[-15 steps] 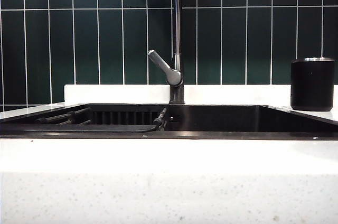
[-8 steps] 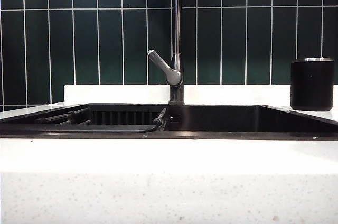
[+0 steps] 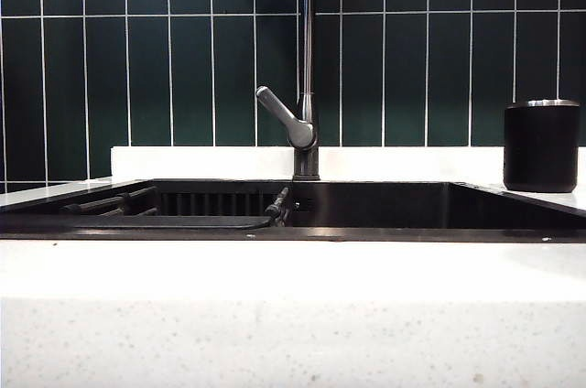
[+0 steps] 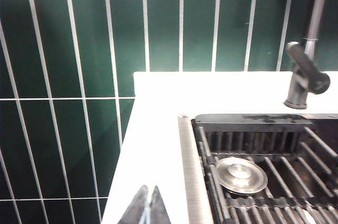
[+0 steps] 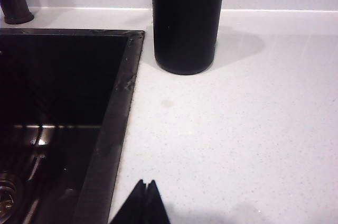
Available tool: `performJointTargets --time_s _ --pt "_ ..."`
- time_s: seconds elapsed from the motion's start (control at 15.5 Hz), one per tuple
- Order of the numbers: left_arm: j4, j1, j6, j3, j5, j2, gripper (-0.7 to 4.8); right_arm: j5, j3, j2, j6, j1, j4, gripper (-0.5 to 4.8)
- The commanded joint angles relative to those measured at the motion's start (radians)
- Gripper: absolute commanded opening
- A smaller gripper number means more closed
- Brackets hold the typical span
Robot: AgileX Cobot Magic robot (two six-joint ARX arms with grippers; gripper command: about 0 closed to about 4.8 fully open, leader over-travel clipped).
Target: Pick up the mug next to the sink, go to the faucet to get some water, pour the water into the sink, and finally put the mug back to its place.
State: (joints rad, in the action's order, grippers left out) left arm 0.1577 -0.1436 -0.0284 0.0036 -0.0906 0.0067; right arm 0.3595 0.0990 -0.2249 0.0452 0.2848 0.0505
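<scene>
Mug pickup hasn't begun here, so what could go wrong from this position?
1. The right gripper is shut and apart from the mug; unless it opens first, it could knock the mug over.
2. The mug stands near the sink edge, so a sideways push might tip it in.
3. The left gripper, shut over the far counter, cannot steady anything.

The right gripper (image 5: 143, 192), jaws together, hangs above bare white countertop (image 5: 237, 129), and nothing stands between it and the mug (image 5: 187, 20). The sink (image 5: 63, 102) opens just beside this path. The faucet (image 3: 307, 86) rises behind the middle of the basin, well apart from the mug. The left gripper (image 4: 148, 205), also closed, is over the free counter strip beside the rack (image 4: 264, 176).
</scene>
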Motion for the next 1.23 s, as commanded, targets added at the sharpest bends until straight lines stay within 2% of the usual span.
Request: performJointTargets --time_s 0.06,0.77,0.97,1.23 --pt "0.007 0.0 0.002 0.004 0.002 0.0 -0.06 0.005 0.004 0.0 0.004 0.0 -0.018 -0.05" --pt "0.007 0.0 0.002 0.004 0.001 0.0 -0.06 0.005 0.004 0.001 0.003 -0.001 -0.016 -0.05" --pt "0.007 0.0 0.002 0.004 0.001 0.0 -0.06 0.027 0.003 0.001 0.003 -0.021 0.039 -0.05" --pt "0.005 0.0 0.002 0.004 0.001 0.0 -0.06 0.016 0.003 0.175 0.004 -0.021 0.137 -0.05"
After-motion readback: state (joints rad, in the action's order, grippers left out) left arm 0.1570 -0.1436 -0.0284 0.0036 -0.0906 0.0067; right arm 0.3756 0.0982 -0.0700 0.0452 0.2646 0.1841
